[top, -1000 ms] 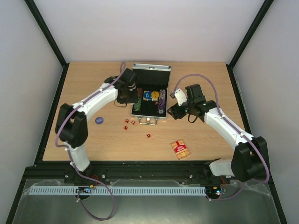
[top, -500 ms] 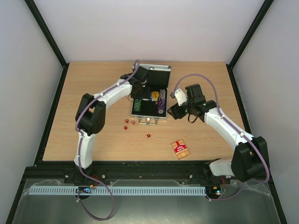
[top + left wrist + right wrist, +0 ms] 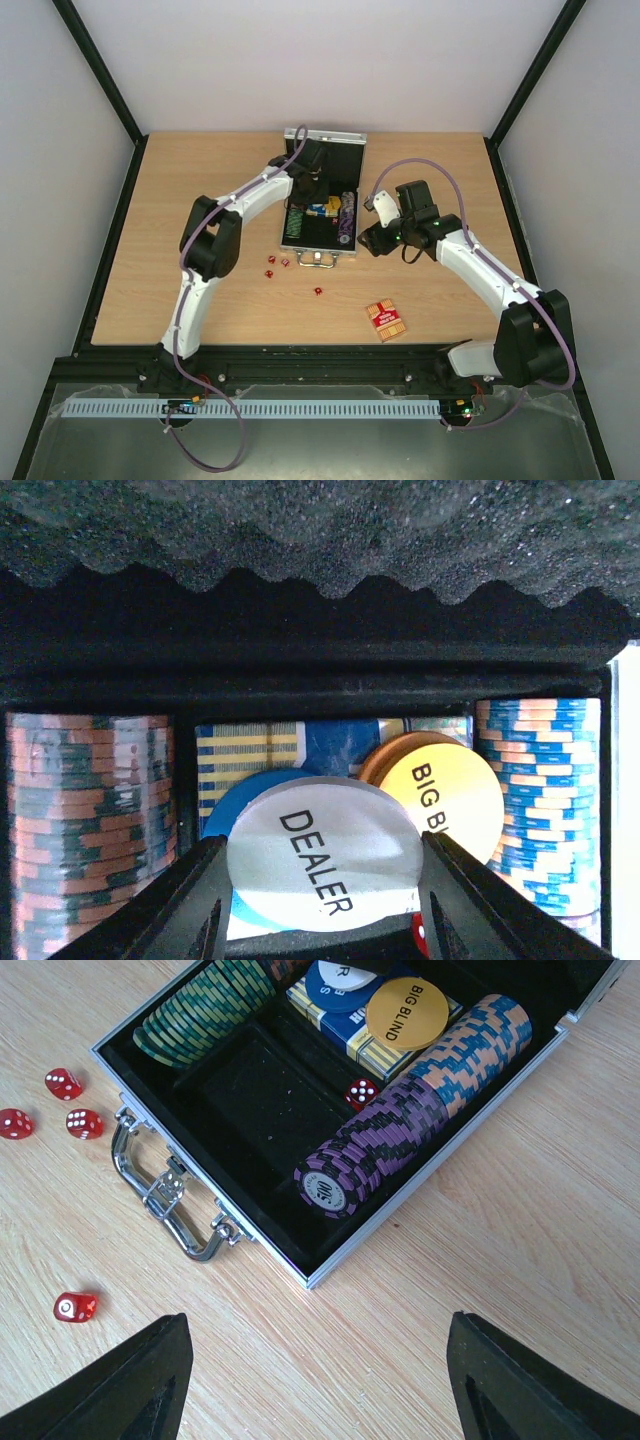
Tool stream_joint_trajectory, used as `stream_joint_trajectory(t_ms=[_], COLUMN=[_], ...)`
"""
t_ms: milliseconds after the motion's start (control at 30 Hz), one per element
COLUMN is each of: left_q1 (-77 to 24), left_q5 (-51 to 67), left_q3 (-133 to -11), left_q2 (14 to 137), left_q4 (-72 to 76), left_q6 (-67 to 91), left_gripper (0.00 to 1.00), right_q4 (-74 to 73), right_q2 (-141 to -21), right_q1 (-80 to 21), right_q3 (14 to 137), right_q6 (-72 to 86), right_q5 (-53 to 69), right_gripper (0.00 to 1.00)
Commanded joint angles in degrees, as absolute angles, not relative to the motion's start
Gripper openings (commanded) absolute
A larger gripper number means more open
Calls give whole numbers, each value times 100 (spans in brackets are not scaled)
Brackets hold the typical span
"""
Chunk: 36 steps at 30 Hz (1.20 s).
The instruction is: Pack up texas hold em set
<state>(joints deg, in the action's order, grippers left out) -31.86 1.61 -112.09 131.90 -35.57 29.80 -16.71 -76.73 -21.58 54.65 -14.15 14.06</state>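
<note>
Left wrist view: the left hand [image 3: 322, 880] is partly closed, both fingers [image 3: 195, 905] pressed on the rim of the white DEALER disc [image 3: 312, 830]. It holds that disc over the far middle compartment of the case [image 3: 345, 1255], above a blue disc [image 3: 232, 805] and beside the orange BIG BLIND disc [image 3: 445, 780]. Whether the discs touch cannot be told. A red chip row [image 3: 90, 820] and a blue chip row [image 3: 540, 780] flank it closely, and the foam-lined lid [image 3: 320, 530] stands just beyond.

Over the bench [image 3: 500, 1240] the right hand [image 3: 320, 1360] hangs spread wide and grips nothing, just off the case's near right corner, with bare wood under it.

Inside the case the near middle compartment [image 3: 255, 1105] shows bare black lining, with one die [image 3: 360, 1092] at its far edge. Three dice [image 3: 60, 1083] lie left of the case's handle [image 3: 165, 1195], and a fourth die [image 3: 75, 1306] lies nearer. The red card deck [image 3: 386, 320] lies well apart from the case, on its near right side.
</note>
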Motion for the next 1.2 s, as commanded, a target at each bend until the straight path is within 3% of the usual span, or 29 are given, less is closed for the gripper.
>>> stream_joint_trajectory(t_ms=[0,767,1167], left_q1=[-3192,-3192,-3199], left_q5=[58,-216,-208], left_q3=[-11433,-11611,-11663], left_q2=[13338,13508,13447], left_q4=[-3660,-3880,-3941], left_q6=[3047,3074,3094], left_gripper=[47,50,56], right_q4=[-1811,-1817,-1828], right_q2=[-7694,-7739,-7748], right_q1=[-2127,-2127,-2128], right_q3=[5391,5394,5399], right_q6=[-1459,-1471,-1475], right_q5=[1415,1441,1450], right_gripper=[71,71,71])
